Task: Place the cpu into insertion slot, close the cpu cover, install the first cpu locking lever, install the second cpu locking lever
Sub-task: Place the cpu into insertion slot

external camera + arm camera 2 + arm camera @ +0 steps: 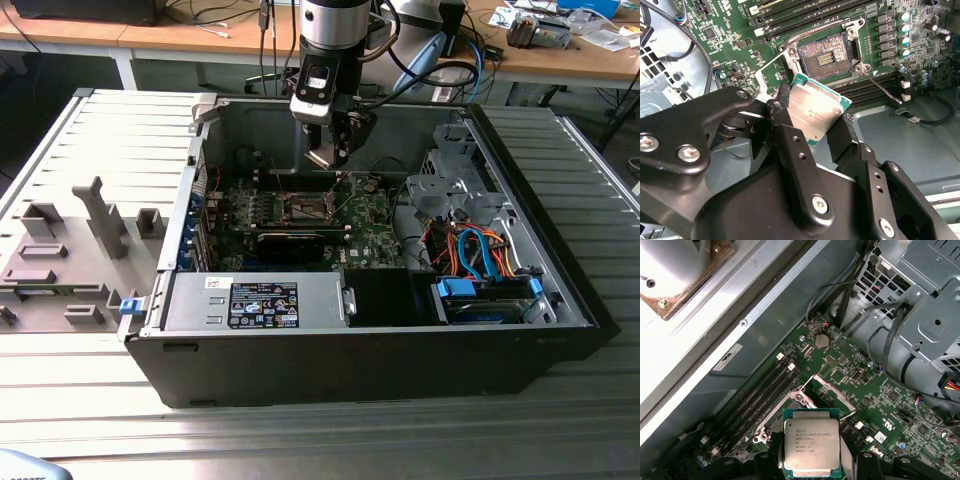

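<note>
Computer case (400,330) lies open on the grey tabletop (300,440), and we see the green board (375,225) inside. Our arm (330,25) hangs over it. Its jaws pinch the small silver cpu (817,107) by its edges, up in the air near the open insertion slot (826,52).

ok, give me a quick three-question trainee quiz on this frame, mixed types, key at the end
1. True or false: the cpu already sits in the insertion slot.
2. The gripper is: A) open, B) shut on the cpu, C) shut on a cable.
3. Fill in: the cpu cover stands ____ (open or closed).

Key: 1 false, it is held above the board; 2 B; 3 open.
</note>
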`<state>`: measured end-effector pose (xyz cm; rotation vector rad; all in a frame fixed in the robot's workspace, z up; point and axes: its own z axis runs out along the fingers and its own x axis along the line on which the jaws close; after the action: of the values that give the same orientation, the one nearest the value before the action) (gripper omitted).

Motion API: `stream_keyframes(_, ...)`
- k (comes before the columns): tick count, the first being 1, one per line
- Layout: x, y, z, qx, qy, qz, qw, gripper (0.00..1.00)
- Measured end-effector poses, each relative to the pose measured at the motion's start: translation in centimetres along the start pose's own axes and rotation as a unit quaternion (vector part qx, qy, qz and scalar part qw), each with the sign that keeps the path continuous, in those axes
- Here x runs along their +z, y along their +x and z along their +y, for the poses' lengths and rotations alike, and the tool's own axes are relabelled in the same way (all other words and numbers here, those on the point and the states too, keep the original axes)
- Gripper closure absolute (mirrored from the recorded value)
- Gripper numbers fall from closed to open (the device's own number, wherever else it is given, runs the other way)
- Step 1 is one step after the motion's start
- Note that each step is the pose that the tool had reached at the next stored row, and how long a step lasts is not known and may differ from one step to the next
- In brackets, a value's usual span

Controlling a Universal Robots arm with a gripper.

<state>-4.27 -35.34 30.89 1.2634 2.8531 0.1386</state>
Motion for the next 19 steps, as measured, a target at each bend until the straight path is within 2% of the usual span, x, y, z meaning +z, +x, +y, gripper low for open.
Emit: stream_keyframes(19,0.0,0.0,0.0,0.008,-0.0002,-0.0007,0.99997,0.46)
